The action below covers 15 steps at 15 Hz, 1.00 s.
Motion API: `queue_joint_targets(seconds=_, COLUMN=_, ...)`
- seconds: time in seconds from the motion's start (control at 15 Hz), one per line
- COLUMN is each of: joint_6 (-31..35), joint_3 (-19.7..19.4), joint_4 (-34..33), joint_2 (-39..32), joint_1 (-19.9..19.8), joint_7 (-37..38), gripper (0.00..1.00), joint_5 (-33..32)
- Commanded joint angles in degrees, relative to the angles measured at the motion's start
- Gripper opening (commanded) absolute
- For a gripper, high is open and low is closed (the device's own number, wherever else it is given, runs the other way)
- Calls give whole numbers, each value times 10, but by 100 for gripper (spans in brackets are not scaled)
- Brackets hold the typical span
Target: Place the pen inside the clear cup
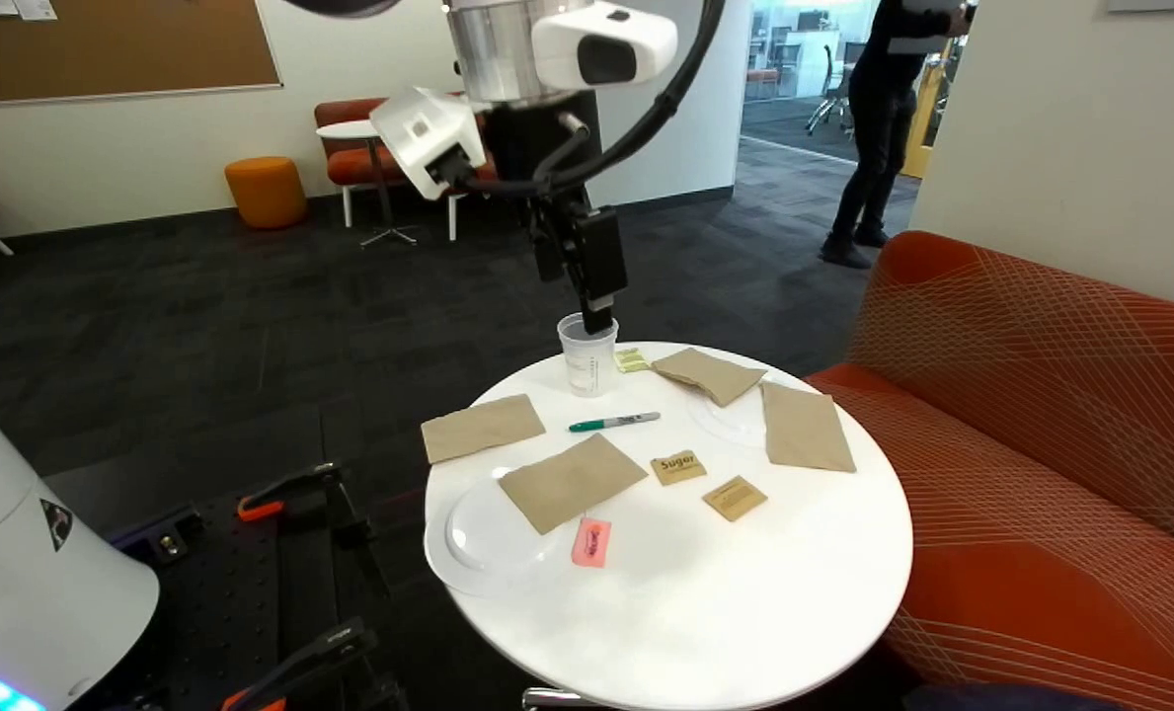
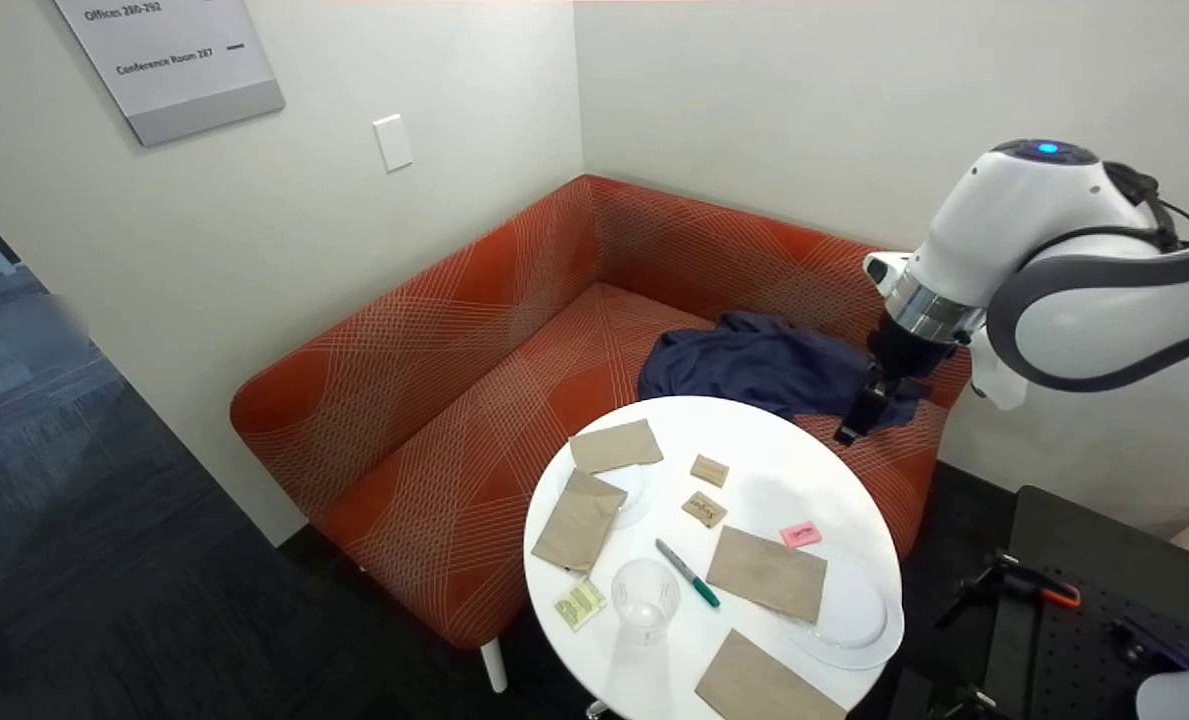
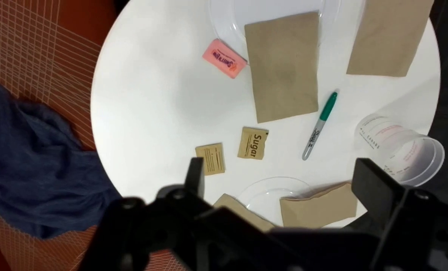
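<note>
I'm looking down through the wrist view, where the gripper (image 3: pixel 278 171) is hanging over the round white table (image 3: pixel 152 94), its jaws standing wide apart and holding nothing. The pen (image 3: pixel 319 126) is lying flat on the table, its green end pointing toward one o'clock. Just past three o'clock from the pen, the clear cup (image 3: pixel 399 148) is standing near but apart from it; in both exterior views I'm seeing that cup upright, with the pen lying outside it. Going round the pen in the wrist view, a brown napkin (image 3: pixel 284 67) is sitting at eleven o'clock, lying partly over a clear plate (image 3: pixel 274 7), a pink packet (image 3: pixel 224 59) is lying at ten, and a sugar packet (image 3: pixel 253 143) is resting between eight and nine, just beside another tan packet (image 3: pixel 211 159). In an exterior view, a pale green packet (image 2: pixel 580 605) is lying at nine o'clock from the cup, while the gripper is hanging well apart from the cup, toward two o'clock. Beyond the table, a red sofa (image 2: pixel 474 445) is bearing a dark blue cloth (image 2: pixel 754 365). In an exterior view, a person (image 1: pixel 881 128) in dark clothes is standing far off, at one o'clock from the table.
</note>
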State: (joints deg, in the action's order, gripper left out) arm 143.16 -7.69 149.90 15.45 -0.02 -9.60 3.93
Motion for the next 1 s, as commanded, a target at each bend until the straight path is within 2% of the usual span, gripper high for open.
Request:
queue_joint_targets(seconds=0.0, joint_6=46, joint_3=30, joint_4=-15, joint_2=-57, joint_1=6, joint_7=54, gripper=100, joint_5=27)
queue_joint_targets(seconds=0.47, joint_6=111, joint_3=77, joint_4=-69, joint_2=-173, joint_1=22, joint_7=135, gripper=100, joint_5=71)
queue_joint_targets(seconds=0.73, joint_6=134, joint_3=91, joint_4=-126, joint_2=-255, joint_1=28, joint_7=210, gripper=100, joint_5=42)
queue_joint_targets(seconds=0.93, joint_6=141, joint_3=83, joint_4=-174, joint_2=-318, joint_1=44, joint_7=258, gripper=100, joint_5=13)
